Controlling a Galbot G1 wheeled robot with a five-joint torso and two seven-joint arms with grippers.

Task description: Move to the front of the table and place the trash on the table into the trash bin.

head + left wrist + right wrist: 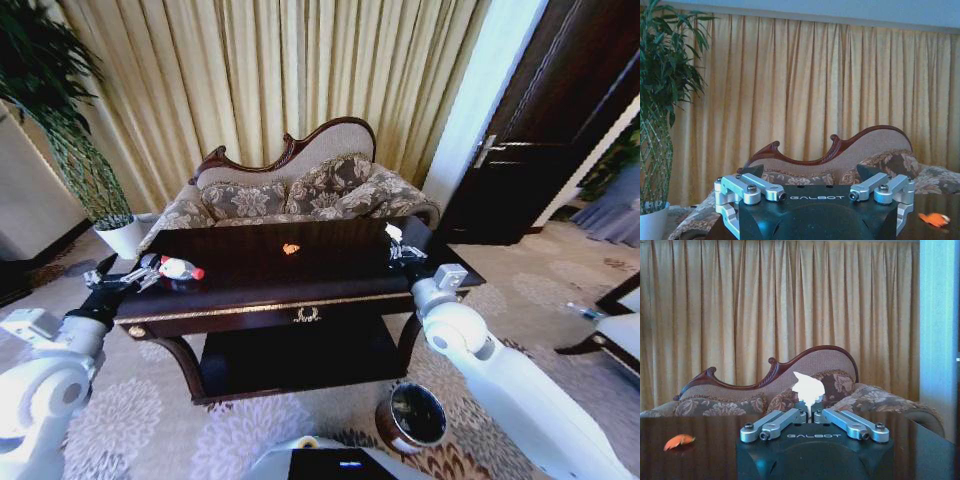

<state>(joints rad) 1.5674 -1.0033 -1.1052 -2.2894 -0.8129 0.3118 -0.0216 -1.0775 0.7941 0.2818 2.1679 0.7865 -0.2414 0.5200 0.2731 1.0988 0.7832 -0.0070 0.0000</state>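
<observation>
The dark wooden table stands right in front of me. A clear bottle with a red cap lies near the table's left end, and an orange scrap rests mid-table toward the back. My left gripper hovers at the left end just beside the bottle, open, with nothing between its fingers. Over the right end, my right gripper is shut on a white crumpled scrap. The brown round trash bin sits on the carpet by the table's front right leg.
A carved patterned sofa stands close behind the table before gold curtains. A white plant pot with a tall plant is at the back left. A dark door and a chair are on the right.
</observation>
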